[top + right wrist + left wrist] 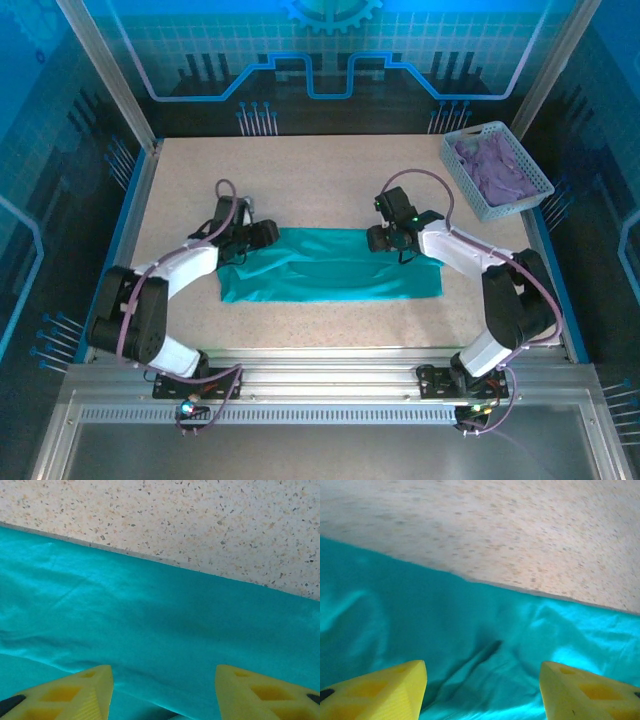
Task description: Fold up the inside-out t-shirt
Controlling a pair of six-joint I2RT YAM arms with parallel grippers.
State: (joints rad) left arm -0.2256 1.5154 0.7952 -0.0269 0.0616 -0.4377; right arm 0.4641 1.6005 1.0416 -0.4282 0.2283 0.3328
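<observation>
The teal-green t-shirt (pixel 330 265) lies folded into a long flat band across the middle of the table. My left gripper (pixel 262 236) hovers over the band's upper left corner, and the right gripper (pixel 385 238) sits over its upper right part. In the left wrist view the yellow fingers (pixel 390 692) stand wide apart above creased t-shirt fabric (pixel 485 650), holding nothing. The right wrist view shows smooth t-shirt fabric (pixel 165 620) between separated yellow fingers (pixel 75 695), also gripping nothing. Both grippers are open. No neck tag or print is visible.
A grey basket (pixel 478 205) holding a purple cloth (pixel 497 168) stands at the back right corner. Speckled beige tabletop (pixel 330 170) stretches behind the shirt. Metal frame rails border the table on both sides and along the near edge.
</observation>
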